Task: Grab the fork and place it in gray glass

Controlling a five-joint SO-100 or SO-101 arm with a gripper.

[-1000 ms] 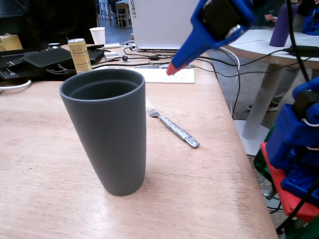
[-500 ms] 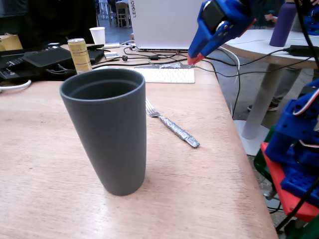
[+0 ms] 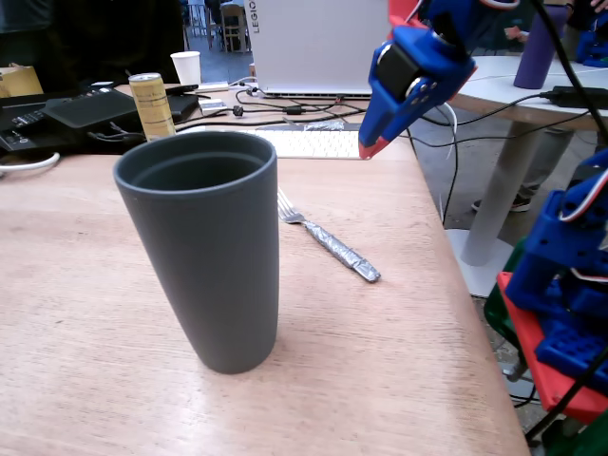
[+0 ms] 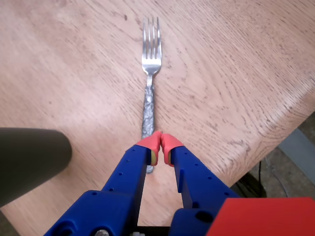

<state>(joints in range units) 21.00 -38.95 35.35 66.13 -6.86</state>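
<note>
Nothing is done yet: the foil-wrapped fork (image 4: pixel 149 73) lies on the table beside the gray glass (image 3: pixel 204 256), and the gripper (image 4: pixel 161 141) hangs clenched, empty, above it.

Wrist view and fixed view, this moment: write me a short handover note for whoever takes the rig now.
Pincer: shut, empty, in the air above the table, over the fork's handle end in the wrist view.
Slim silver metal fork with foil-wrapped handle: lying flat on the wooden table, beside the glass, near the table's right edge in the fixed view.
Tall dark-gray plastic glass: upright; no fork in it.
Done: nothing visible beyond the approach.
Left: open pincer, descend, grip the handle, lift, drop the fork into the glass.
</note>
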